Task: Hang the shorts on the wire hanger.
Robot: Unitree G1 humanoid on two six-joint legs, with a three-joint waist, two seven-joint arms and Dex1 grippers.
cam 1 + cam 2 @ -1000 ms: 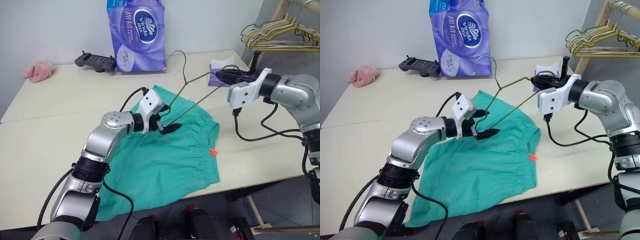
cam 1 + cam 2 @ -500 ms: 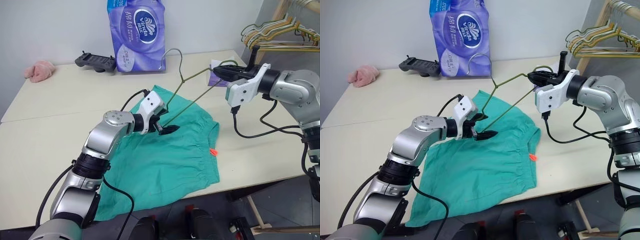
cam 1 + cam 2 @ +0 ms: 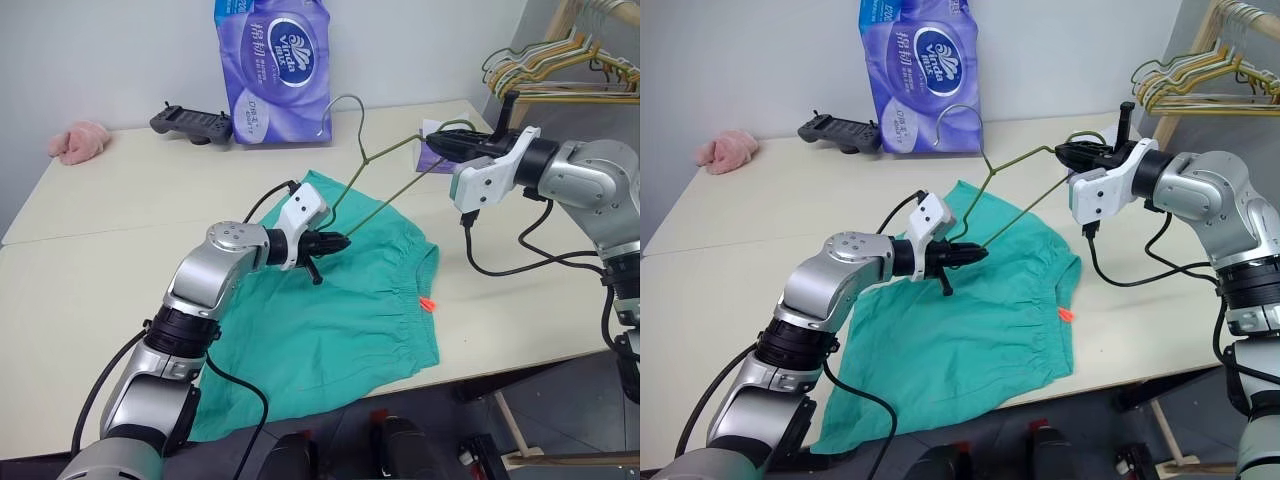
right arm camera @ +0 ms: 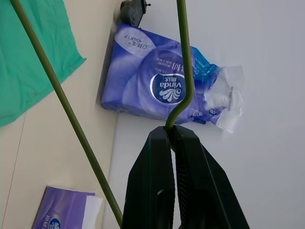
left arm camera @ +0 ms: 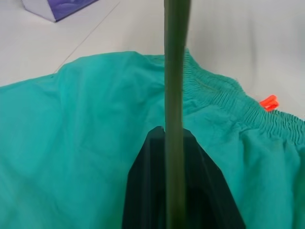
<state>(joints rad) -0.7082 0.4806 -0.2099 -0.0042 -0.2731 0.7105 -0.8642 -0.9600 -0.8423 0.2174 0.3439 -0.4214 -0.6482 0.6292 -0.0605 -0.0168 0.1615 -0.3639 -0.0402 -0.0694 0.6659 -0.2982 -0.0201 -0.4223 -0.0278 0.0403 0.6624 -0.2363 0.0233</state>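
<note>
The near hem of the shorts (image 3: 330,330) drops over the worktop's (image 3: 100,250) front edge, in plain sight to the right of the left arm. In the left wrist view the wire hanger (image 5: 176,95) is a blurred green bar cut off at both edges, its wire covering where the left gripper (image 5: 175,136) fingers meet. The rack of hangers (image 3: 560,65) at the far right corner runs off the picture's edge
</note>
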